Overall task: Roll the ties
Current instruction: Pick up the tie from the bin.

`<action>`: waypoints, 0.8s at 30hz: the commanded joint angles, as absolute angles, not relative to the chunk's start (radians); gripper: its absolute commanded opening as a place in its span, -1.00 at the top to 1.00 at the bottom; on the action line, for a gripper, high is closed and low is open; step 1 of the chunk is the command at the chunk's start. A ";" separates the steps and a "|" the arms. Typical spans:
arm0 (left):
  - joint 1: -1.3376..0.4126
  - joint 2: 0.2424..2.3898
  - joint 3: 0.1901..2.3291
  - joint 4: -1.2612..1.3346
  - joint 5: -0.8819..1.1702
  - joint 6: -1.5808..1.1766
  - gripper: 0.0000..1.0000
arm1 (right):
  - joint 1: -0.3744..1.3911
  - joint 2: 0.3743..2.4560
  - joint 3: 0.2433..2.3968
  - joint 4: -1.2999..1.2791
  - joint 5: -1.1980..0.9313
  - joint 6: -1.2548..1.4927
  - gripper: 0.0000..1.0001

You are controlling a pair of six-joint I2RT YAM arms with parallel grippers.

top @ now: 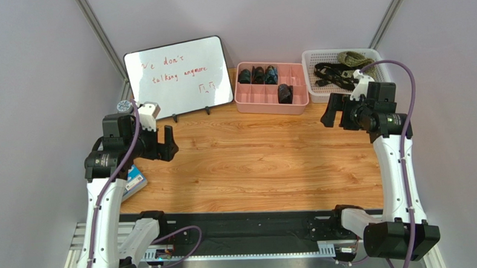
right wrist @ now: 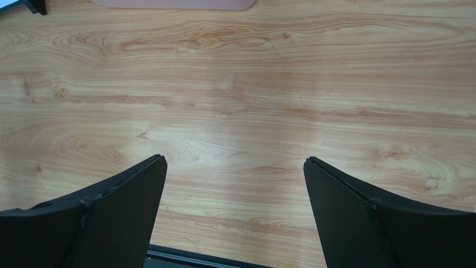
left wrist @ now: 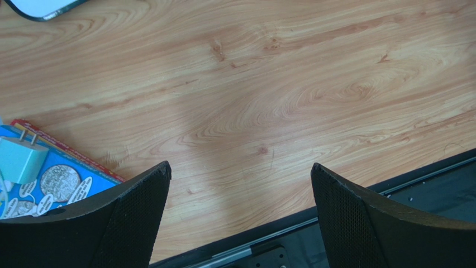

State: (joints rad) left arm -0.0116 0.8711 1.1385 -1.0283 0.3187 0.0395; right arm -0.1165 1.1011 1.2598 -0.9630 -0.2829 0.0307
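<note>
The ties lie at the back right in a white basket [top: 310, 76]: an olive-green one [top: 354, 59] beside tangled black ones [top: 332, 74]. Dark rolled ties [top: 258, 75] sit in compartments of a pink divided tray [top: 270, 107]. My left gripper [top: 164, 143] hovers open over the table's left side, far from the ties. In the left wrist view the left gripper [left wrist: 240, 165] has only bare wood between its fingers. My right gripper [top: 331, 113] hangs open just in front of the basket. The right wrist view shows the right gripper [right wrist: 235, 159] holding nothing.
A whiteboard [top: 179, 76] with red writing leans at the back left. A blue booklet [left wrist: 61, 184] with a pale charger [left wrist: 19, 159] on it lies at the left edge. A black rail [top: 245, 224] runs along the near edge.
</note>
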 commanded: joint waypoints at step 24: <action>-0.006 1.021 1.224 -0.910 0.515 0.196 -0.99 | -0.305 2.203 2.393 -0.807 -0.223 -0.596 -0.96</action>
